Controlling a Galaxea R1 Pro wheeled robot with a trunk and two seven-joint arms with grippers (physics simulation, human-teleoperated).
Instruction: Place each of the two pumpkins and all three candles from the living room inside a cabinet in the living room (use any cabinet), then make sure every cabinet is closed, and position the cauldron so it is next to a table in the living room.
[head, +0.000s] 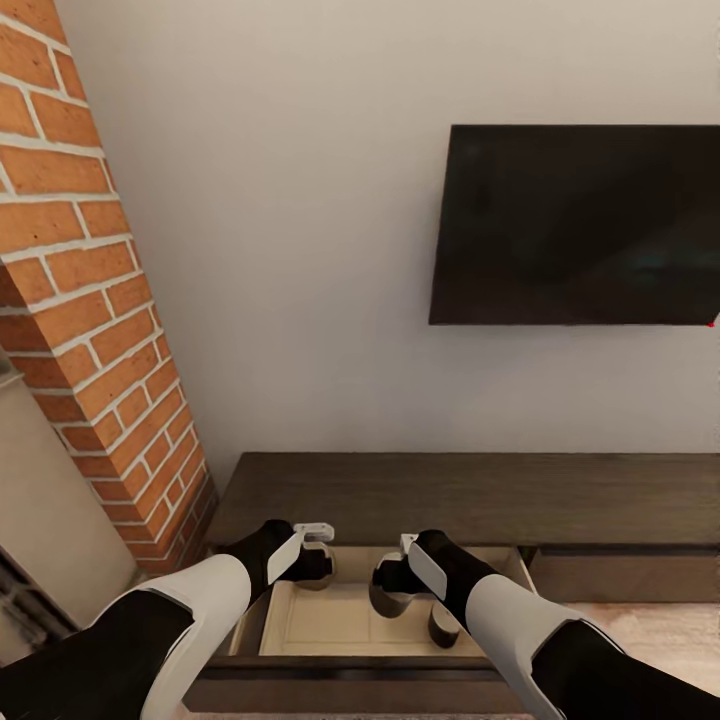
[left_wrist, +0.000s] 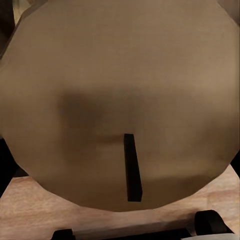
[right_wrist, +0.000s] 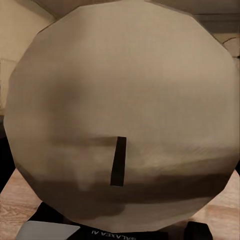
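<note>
The cabinet (head: 450, 495) stands against the wall with one drawer (head: 320, 620) pulled out, showing its pale beige inside. My left gripper (head: 316, 560) is down in the drawer's back left, shut on a candle (head: 322, 578). That candle's pale top and black wick (left_wrist: 120, 100) sit very close in the left wrist view. My right gripper (head: 392, 580) is shut on a second candle (head: 385, 600) over the drawer's middle, and its top (right_wrist: 120, 110) shows large in the right wrist view. A third candle (head: 445, 625) stands on the drawer floor beside my right forearm.
A brick column (head: 100, 330) rises at the left, close to the cabinet's end. A black TV (head: 580, 225) hangs on the white wall above. Another drawer front (head: 625, 575) at the right stands slightly out. Wood floor (head: 650, 625) shows at the lower right.
</note>
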